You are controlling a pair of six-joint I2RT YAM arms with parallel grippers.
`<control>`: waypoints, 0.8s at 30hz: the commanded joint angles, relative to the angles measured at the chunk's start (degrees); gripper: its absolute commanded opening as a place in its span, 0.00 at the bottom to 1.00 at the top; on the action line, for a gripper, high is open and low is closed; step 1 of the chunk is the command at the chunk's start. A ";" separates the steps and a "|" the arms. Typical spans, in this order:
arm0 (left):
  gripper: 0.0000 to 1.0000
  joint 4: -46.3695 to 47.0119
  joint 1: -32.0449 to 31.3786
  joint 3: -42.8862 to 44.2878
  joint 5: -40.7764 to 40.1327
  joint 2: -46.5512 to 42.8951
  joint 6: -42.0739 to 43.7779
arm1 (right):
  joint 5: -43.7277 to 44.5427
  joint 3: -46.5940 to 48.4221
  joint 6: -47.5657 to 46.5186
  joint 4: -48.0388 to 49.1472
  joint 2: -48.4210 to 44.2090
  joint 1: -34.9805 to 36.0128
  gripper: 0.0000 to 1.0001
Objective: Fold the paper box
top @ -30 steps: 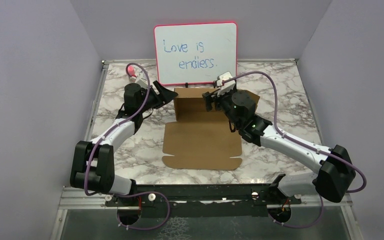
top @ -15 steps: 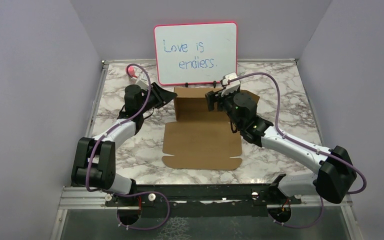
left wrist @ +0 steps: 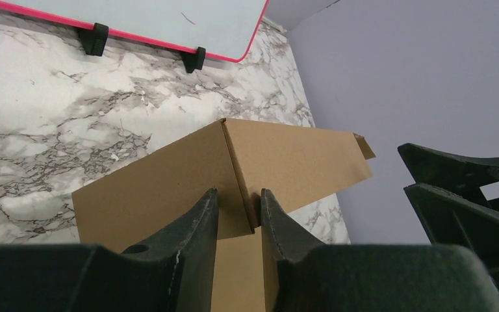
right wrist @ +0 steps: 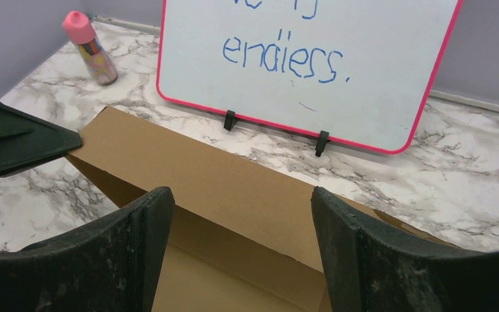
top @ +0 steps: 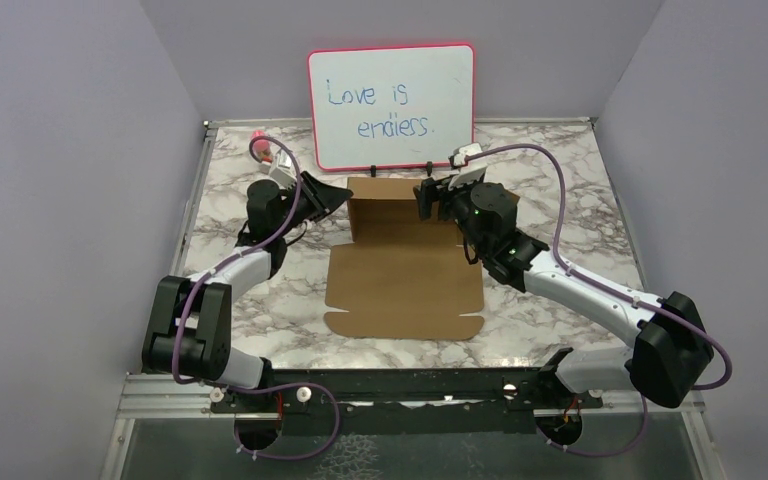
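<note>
1. A desk (top: 600,200) with a white marble pattern and grey veins carries everything; lilac walls (top: 60,150) close it in on the left, far and right sides.
2. A whiteboard (top: 391,108) with a red frame stands upright at the middle of the desk's far edge, against the far wall. It reads "Love is endless." in blue handwriting.
3. Two small black feet (right wrist: 230,119) hold the whiteboard's bottom edge on the desk.
4. A pink-capped bottle (right wrist: 91,47) with a colourful body stands near the far left corner, just left of the whiteboard and apart from it.
</note>
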 commanded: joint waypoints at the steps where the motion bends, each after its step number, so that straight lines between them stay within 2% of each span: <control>1: 0.23 -6.96 0.13 -4.85 -0.96 1.71 1.70 | -1.93 -0.19 1.63 0.32 0.07 -0.55 0.82; 7: 0.26 -6.87 0.16 -6.11 -1.79 0.18 1.04 | -1.32 1.14 1.66 -2.15 -0.02 -1.78 0.82; 14: 0.45 -7.05 0.16 -4.05 -1.40 -5.04 0.32 | -2.81 2.88 6.98 -6.76 0.25 -4.92 0.82; 18: 0.62 -7.65 0.24 -2.54 -0.04 -6.56 -0.56 | -4.71 4.53 11.56 -9.35 1.19 -8.13 0.82; 24: 0.74 -10.71 0.50 1.36 -0.32 -8.62 0.41 | -6.41 6.45 17.33 -13.89 2.78 -11.90 0.82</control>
